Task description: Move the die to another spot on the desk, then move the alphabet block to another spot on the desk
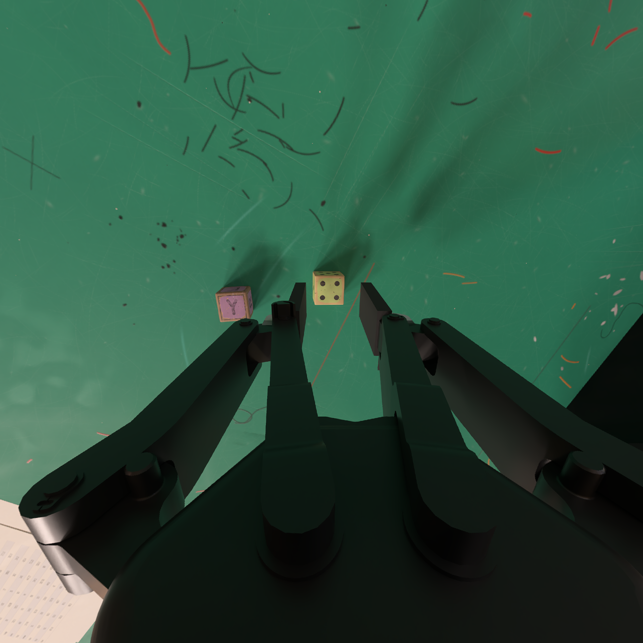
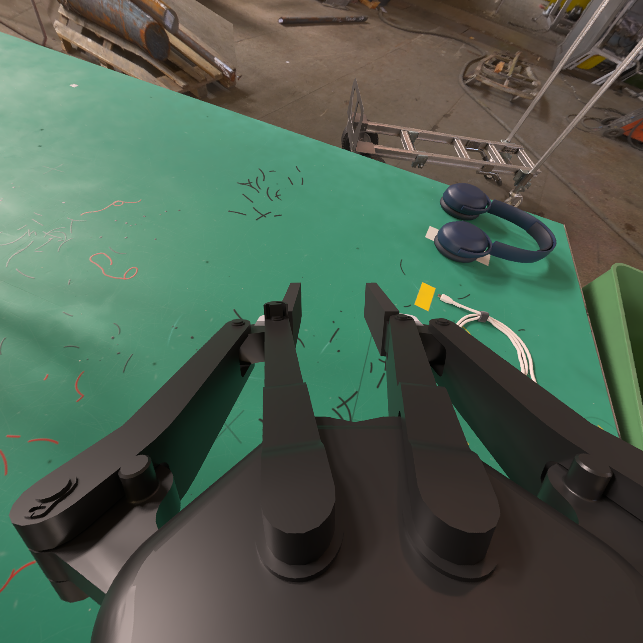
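In the left wrist view a pale yellow die (image 1: 328, 288) with dark pips sits on the green desk (image 1: 452, 174), just beyond my left gripper (image 1: 333, 288) and in line with the gap between its fingertips. The left gripper is open and empty, above the desk. A wooden alphabet block (image 1: 233, 303) with a purple face stands to the die's left, outside the left finger. In the right wrist view my right gripper (image 2: 333, 290) is open and empty over a bare part of the desk (image 2: 174, 156). The die and block do not show there.
In the right wrist view dark blue headphones (image 2: 487, 226), a yellow tag (image 2: 425, 295) and a coiled white cable (image 2: 497, 330) lie at the right. A green bin (image 2: 622, 348) stands past the desk's right edge. A printed sheet (image 1: 31, 591) lies at lower left in the left wrist view.
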